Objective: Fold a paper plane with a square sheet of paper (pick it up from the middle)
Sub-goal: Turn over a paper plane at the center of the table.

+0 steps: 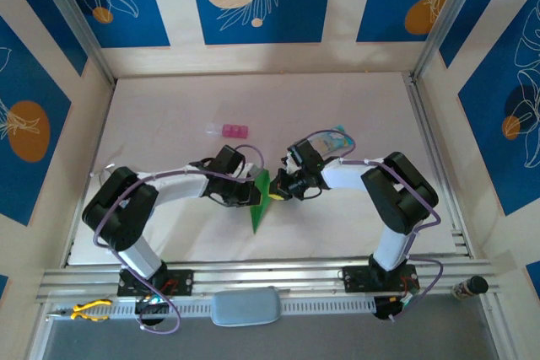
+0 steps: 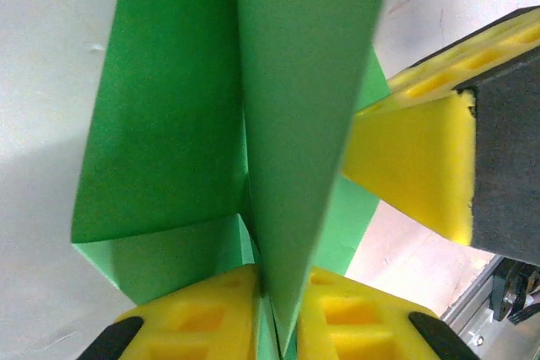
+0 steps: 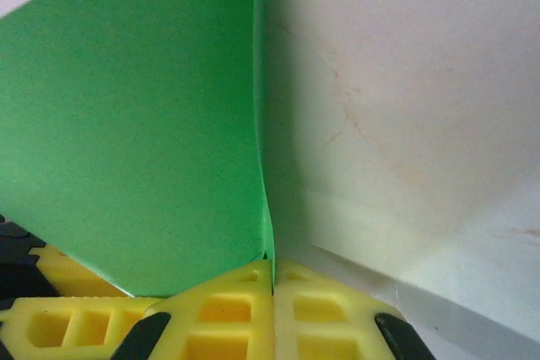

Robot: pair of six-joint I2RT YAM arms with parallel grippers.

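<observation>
Obs.: green paper (image 1: 260,201), already creased into a narrow pointed wedge, stands on edge on the white table (image 1: 169,107) just in front of and between the two arms, tip toward the near edge. It is well apart from the pink block (image 1: 229,131) and the pale blue packet (image 1: 337,137) farther back. Left gripper (image 1: 250,193) meets it from the left, right gripper (image 1: 277,193) from the right. In the left wrist view the raised centre ridge of the paper (image 2: 186,124) runs down between the yellow pads of the left gripper (image 2: 274,309). The jaws are nearly together around it, but I cannot tell whether they press or merely flank it. A finger of the right gripper (image 2: 413,166) sits against the far flap. In the right wrist view the right gripper (image 3: 272,292) is fully closed, pads meeting, with the paper's (image 3: 135,124) edge running into the seam, so it looks pinched there. Handling, my judgement: very light, thin and limp except along its creases, so it will buckle or pivot if held at one spot. It should be easy to crumple or tear under a hard squeeze and slick against foam pads. Best hold is on the ridge near mid-length, where the layers stack and stiffen, with the second grip kept close by, not out on a loose flap.
</observation>
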